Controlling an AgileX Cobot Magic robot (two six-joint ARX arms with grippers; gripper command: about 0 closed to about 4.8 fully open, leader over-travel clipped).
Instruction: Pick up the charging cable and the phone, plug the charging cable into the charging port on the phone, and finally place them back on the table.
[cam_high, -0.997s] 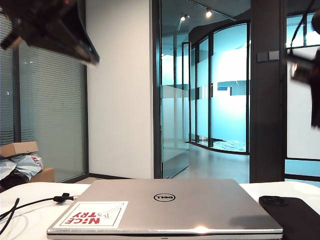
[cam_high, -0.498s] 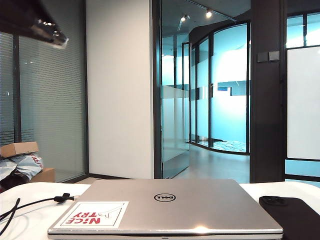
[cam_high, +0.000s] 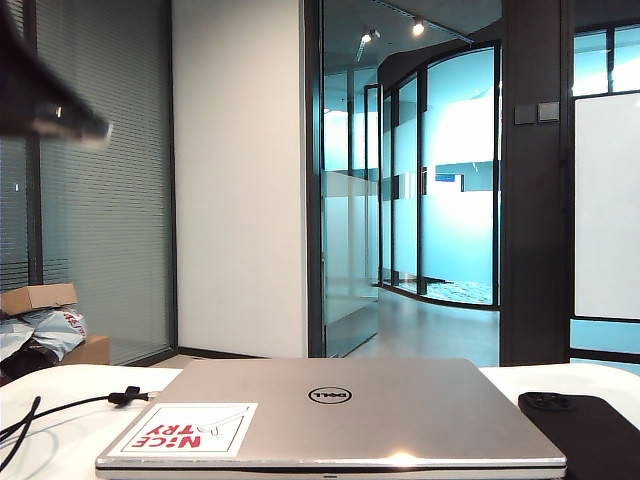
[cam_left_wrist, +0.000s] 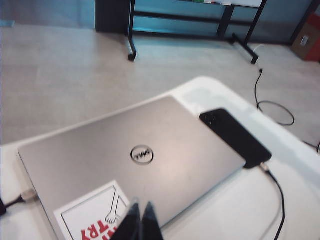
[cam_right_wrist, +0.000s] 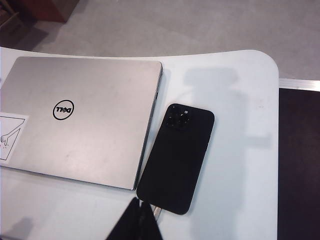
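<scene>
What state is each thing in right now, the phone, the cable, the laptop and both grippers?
phone: face down on the table, beside the laptop, cable plugged in.
charging cable: plugged into the phone, lying on the table.
laptop: lid closed.
left gripper: shut, empty, above the laptop.
right gripper: shut, empty, above the phone's plug end.

The left gripper (cam_left_wrist: 140, 220) is showing 2 slim black fingers tapering to narrow tips. The right gripper (cam_right_wrist: 136, 220) is showing matching dark, wedge-shaped fingers. A blurred black arm casing (cam_high: 40, 95) is glinting silver.
</scene>
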